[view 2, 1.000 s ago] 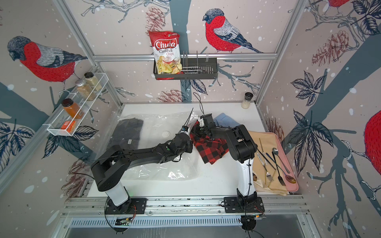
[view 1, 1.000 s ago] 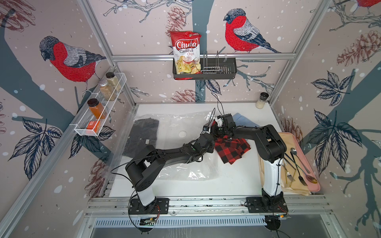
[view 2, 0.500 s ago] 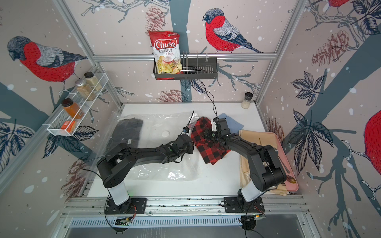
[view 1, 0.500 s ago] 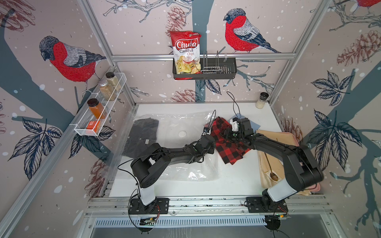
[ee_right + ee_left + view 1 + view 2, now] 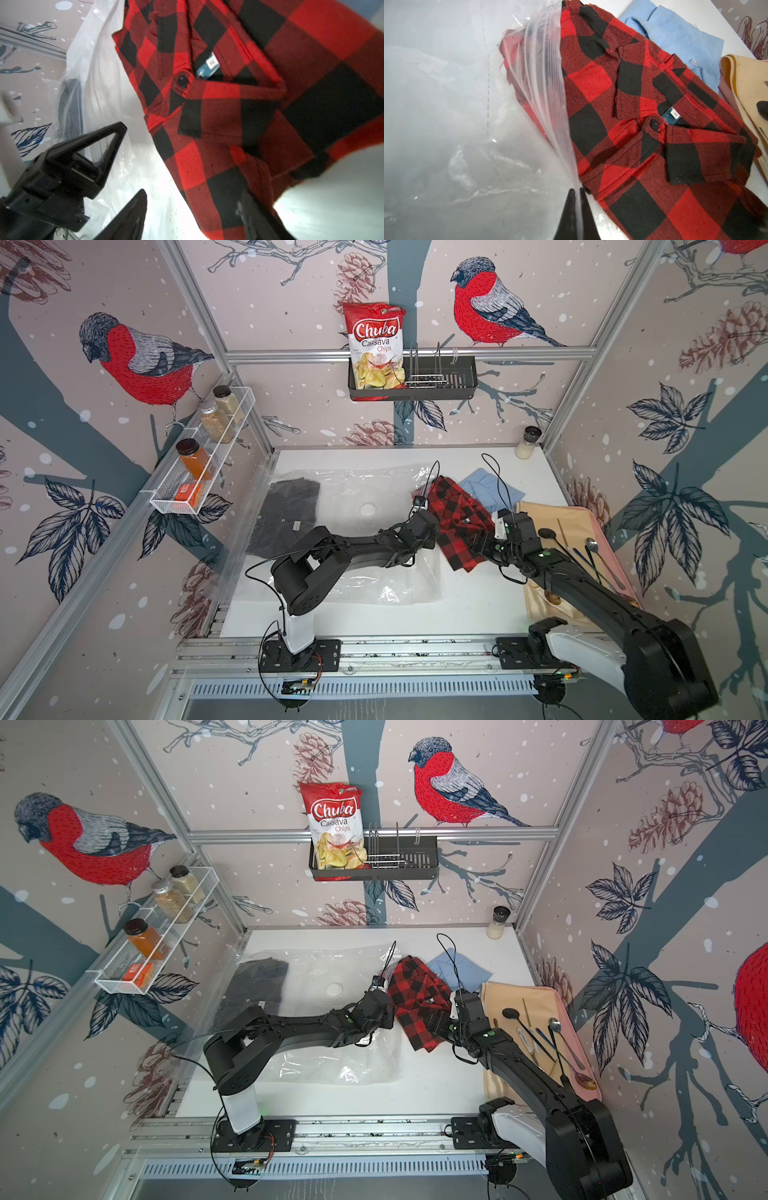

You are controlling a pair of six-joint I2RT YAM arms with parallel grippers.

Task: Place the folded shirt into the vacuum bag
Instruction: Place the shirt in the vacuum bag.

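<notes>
The left gripper (image 5: 576,193) pinches the zip edge of the vacuum bag (image 5: 446,104). The red-and-black plaid shirt (image 5: 643,145) lies at the bag's mouth, one corner inside. The right gripper (image 5: 193,193), jaws apart, hovers at the shirt outside the bag.

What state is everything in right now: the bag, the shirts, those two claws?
vacuum bag: open, zip edge lifted.
left gripper: shut on the bag's zip edge.
right gripper: open, at the plaid shirt.
plaid shirt: folded, one corner inside bag, rest outside.
dark shirt: inside bag, flat.
blue shirt: folded, outside bag.
</notes>
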